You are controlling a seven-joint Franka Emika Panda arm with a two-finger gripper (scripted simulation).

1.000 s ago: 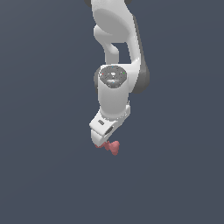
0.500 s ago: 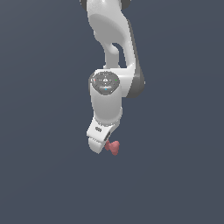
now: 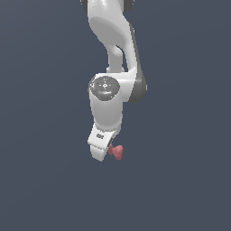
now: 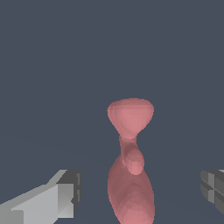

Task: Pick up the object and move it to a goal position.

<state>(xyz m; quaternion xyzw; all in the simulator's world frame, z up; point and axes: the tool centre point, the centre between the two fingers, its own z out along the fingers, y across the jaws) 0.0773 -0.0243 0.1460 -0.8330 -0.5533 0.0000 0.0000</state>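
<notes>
The tool (image 4: 140,194) stood wide open, gripping nothing, its fingers (image 4: 61,197) straddling the red object (image 4: 130,166) on the tabletop (image 3: 180,189). It looked small, light and rigid (lumpy, so perhaps slippery); its narrow waist seemed the surest hold.

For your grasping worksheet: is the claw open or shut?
Open. In the wrist view the claw has its fingers spread wide, clear of the red object between them.

1. You have one non-task item in view: a flat, dark slate-grey surface (image 3: 40,180) that fills the exterior view.
2. The wrist view shows you the same grey ground (image 4: 52,65), uniform in tone, with no visible markings.
</notes>
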